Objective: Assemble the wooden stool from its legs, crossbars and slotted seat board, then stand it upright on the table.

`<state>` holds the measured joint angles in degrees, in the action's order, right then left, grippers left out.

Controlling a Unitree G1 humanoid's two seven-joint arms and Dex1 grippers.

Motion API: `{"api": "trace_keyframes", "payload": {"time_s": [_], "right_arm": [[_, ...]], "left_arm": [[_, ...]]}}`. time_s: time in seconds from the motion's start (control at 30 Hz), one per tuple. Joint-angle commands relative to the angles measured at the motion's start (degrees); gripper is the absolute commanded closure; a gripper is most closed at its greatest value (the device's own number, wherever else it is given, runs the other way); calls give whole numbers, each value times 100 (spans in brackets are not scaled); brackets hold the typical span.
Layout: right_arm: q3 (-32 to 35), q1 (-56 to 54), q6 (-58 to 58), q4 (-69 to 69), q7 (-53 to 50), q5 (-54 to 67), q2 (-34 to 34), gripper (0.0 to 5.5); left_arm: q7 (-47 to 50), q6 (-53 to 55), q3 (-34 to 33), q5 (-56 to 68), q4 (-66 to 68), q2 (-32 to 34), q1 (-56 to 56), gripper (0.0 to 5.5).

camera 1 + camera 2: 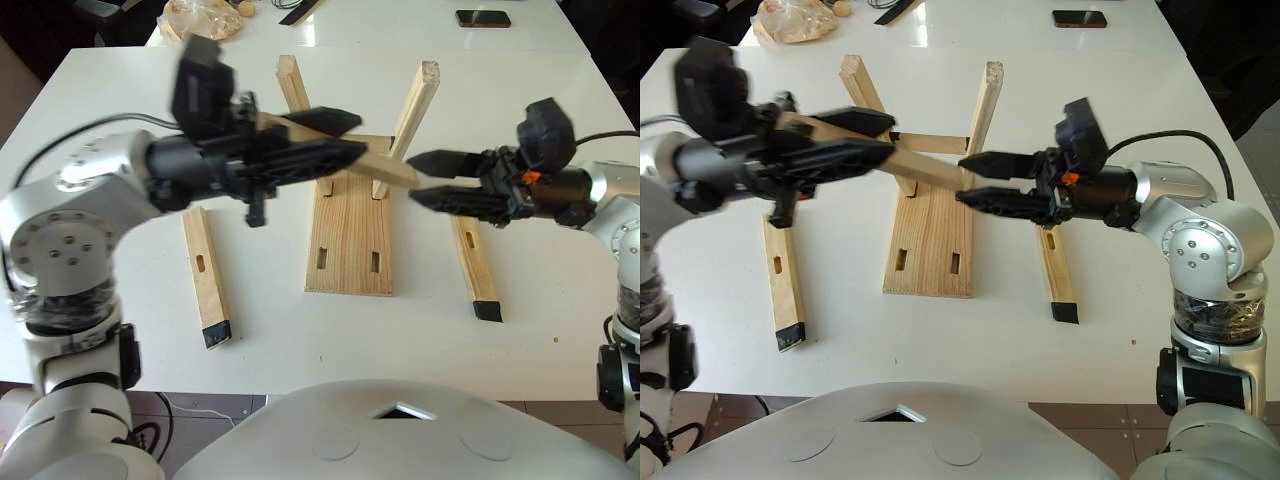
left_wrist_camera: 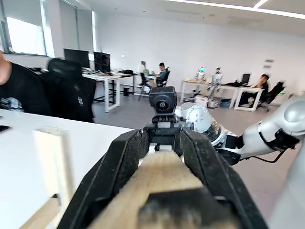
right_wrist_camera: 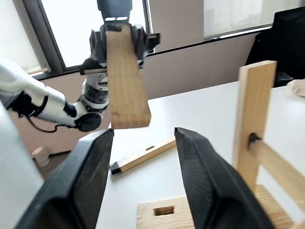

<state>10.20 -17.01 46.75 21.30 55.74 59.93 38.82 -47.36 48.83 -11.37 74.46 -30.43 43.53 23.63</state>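
Observation:
My left gripper (image 1: 350,135) is shut on a long wooden bar (image 1: 388,166) and holds it in the air, its free end pointing at my right gripper (image 1: 962,178). That gripper is open, and the bar's end (image 3: 126,95) hangs just in front of its fingertips without touching them. Under both lies the slotted seat board (image 1: 350,250), flat on the table. Two legs (image 1: 293,85) (image 1: 418,95) stand up from its far end, joined by a crossbar (image 1: 930,143). One loose leg (image 1: 208,285) lies left of the board, and another loose leg (image 1: 477,270) lies right of it.
A second white table behind carries a phone (image 1: 483,18) and a crumpled bag (image 1: 205,18). The white table (image 1: 110,150) has bare room at its left and near edges.

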Motion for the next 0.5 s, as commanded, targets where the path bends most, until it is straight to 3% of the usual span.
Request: {"api": "trace_keyframes", "payload": {"time_s": [0.03, 0.1, 0.2, 0.37, 0.5], "right_arm": [[717, 691, -140, 400, -702, 292, -236, 321], [981, 1074, -254, 664, -1022, 383, -398, 321], [1117, 1462, -444, 907, -1364, 445, -673, 321], [868, 2005, -740, 1194, -1503, -66, -753, 321], [589, 2201, -944, 1255, -1493, -505, -722, 321]], "left_arm": [[-1468, -405, -398, -1267, 297, 1385, -681, 419], [-2057, -898, -512, -2071, 698, 1819, -1191, 419], [-2415, -1496, -551, -2878, 1342, 1967, -1712, 419], [-3278, -3097, -255, -4474, 2677, 2458, -2277, 419], [-3646, -3686, -73, -4974, 3183, 2585, -2195, 419]]}}
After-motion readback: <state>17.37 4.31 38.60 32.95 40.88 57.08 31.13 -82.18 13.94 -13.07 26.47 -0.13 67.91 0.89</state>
